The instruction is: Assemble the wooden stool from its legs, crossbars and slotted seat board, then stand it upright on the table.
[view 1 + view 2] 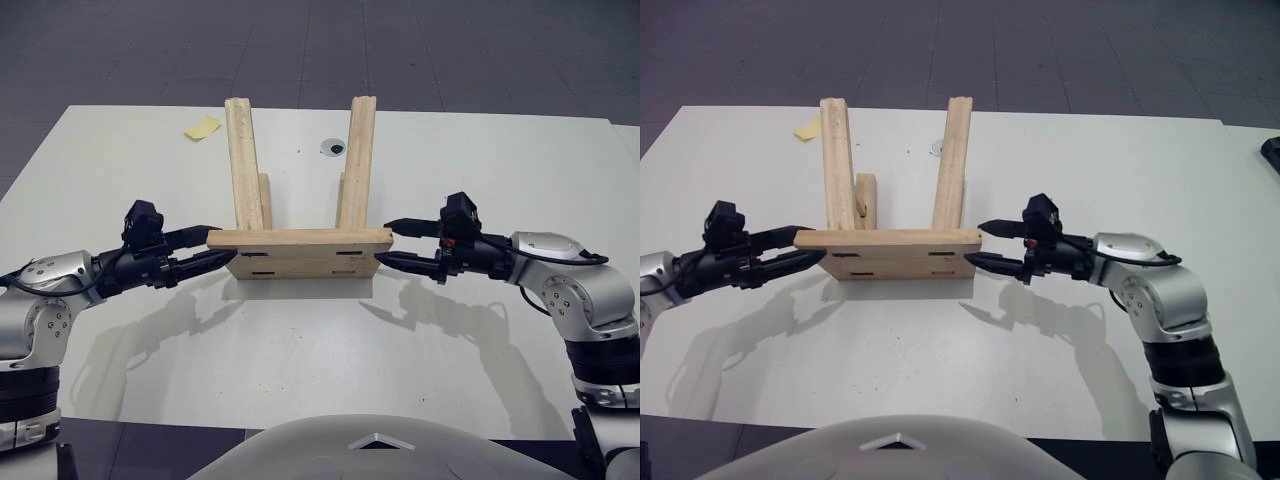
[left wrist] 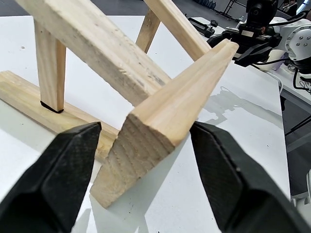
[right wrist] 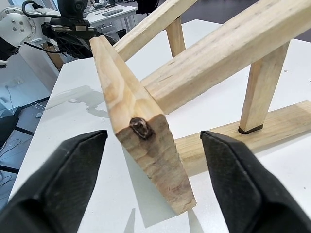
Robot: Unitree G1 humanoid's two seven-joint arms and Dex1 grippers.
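Note:
The wooden stool lies on its side on the white table [image 1: 300, 370]. Its slotted seat board [image 1: 300, 252] stands on edge facing me. Two legs [image 1: 243, 160] [image 1: 358, 155] run away from it, with short crossbars [image 1: 264, 198] joining them to lower pieces on the table. My left gripper [image 1: 225, 243] is open, its fingers either side of the board's left end [image 2: 160, 116] with gaps showing. My right gripper [image 1: 382, 241] is open in the same way around the board's right end [image 3: 146, 141].
A yellow sticky note [image 1: 202, 127] lies at the back left of the table. A round hole [image 1: 333, 147] sits between the far leg ends. A dark object [image 1: 1272, 148] is at the table's far right edge. Bare table stretches in front of the stool.

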